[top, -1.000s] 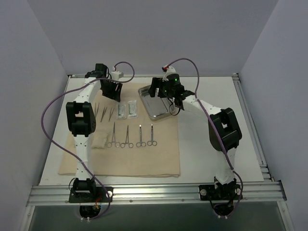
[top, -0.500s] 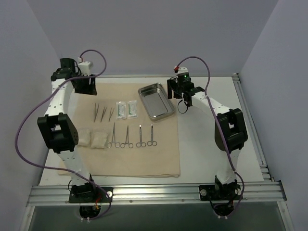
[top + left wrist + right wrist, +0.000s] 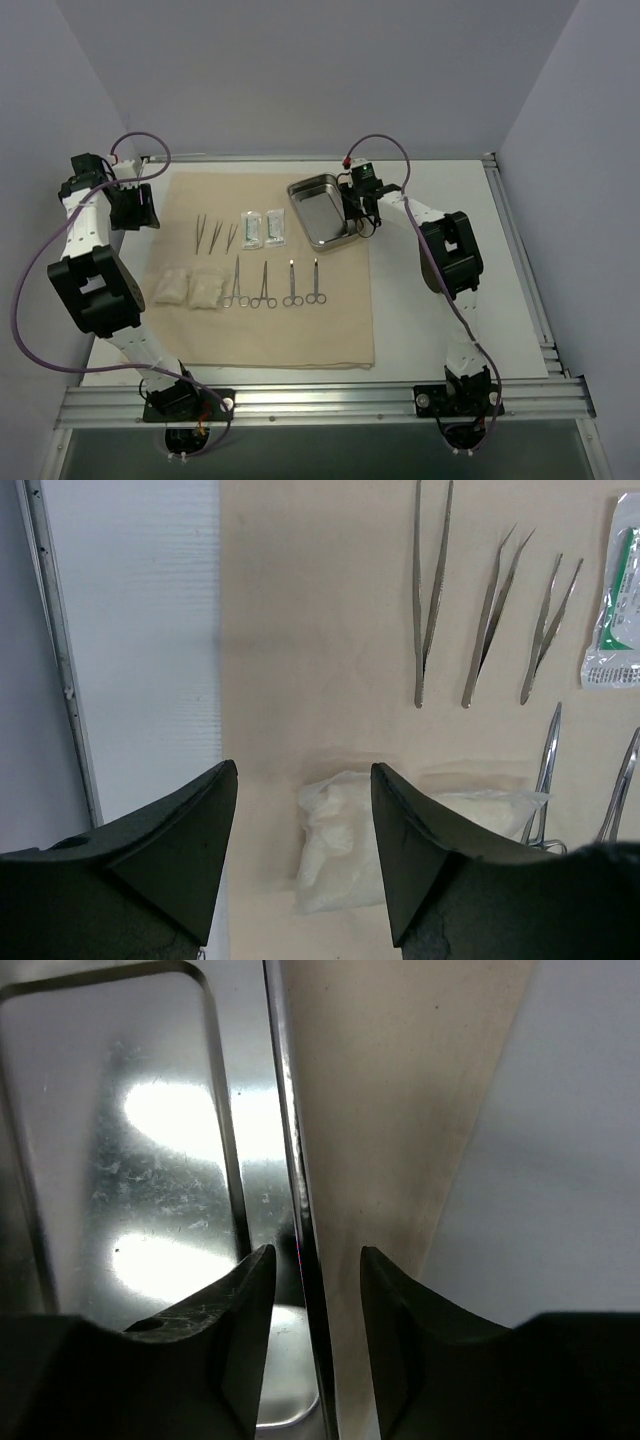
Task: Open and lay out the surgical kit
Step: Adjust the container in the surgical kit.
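The beige cloth wrap [image 3: 300, 330] lies spread flat. On it are three tweezers [image 3: 215, 232], two clear packets [image 3: 265, 228], two white gauze pads [image 3: 188, 290] and a row of forceps and scissors [image 3: 277, 283]. The steel tray [image 3: 318, 212] stands at the cloth's back right. My right gripper [image 3: 354, 206] straddles the tray's right rim [image 3: 290, 1140]: one finger is inside the tray, the other is over the cloth [image 3: 400, 1110], and its jaws [image 3: 315, 1260] are narrowed but clear of the rim. My left gripper [image 3: 133, 207] hangs open over the cloth's left edge, with a gauze pad [image 3: 345, 840] below its fingers [image 3: 200, 850].
The white table [image 3: 440, 300] borders the cloth on the right and its bare strip [image 3: 140, 630] on the left. A metal rail [image 3: 320, 395] runs along the near edge. Grey walls close in on three sides. Purple cables [image 3: 30, 290] loop beside both arms.
My left arm swung from the back of the cloth out to its left edge. My right gripper came down astride the tray's right rim, and its jaws narrowed.
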Available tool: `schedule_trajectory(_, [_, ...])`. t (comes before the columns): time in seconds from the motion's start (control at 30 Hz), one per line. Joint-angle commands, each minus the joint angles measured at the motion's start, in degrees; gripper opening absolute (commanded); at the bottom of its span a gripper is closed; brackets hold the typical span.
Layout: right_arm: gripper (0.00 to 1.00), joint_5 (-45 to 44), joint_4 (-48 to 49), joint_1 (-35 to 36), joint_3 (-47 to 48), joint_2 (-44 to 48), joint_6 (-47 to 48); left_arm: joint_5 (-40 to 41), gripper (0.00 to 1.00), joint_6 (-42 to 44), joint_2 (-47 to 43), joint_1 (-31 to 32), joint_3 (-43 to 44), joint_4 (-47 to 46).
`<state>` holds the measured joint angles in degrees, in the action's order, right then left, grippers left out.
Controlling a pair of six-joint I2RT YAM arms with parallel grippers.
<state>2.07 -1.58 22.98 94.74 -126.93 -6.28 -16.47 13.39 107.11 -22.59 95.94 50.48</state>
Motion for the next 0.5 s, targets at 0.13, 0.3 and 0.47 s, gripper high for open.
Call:
schedule_trajectory(0.13, [0.22, -1.28, -0.17, 1.1, 2.03, -0.24, 1.8, -1.46, 0.65, 1.47, -4.54, 0.18, -0.23, -1.88])
schedule_trajectory(0.3, [0.06, -1.8, -0.09, 1.1, 1.77, 0.46, 1.89, -1.37, 0.65, 1.9, -4.54, 0.09, 0.04, -1.52])
schedule_trajectory(0.47, [0.0, -1.89, 0.79, 0.57, 0.71, 2.39, 1.72, -1.64, 0.65, 1.99, -4.63, -0.17, 0.21, -1.52])
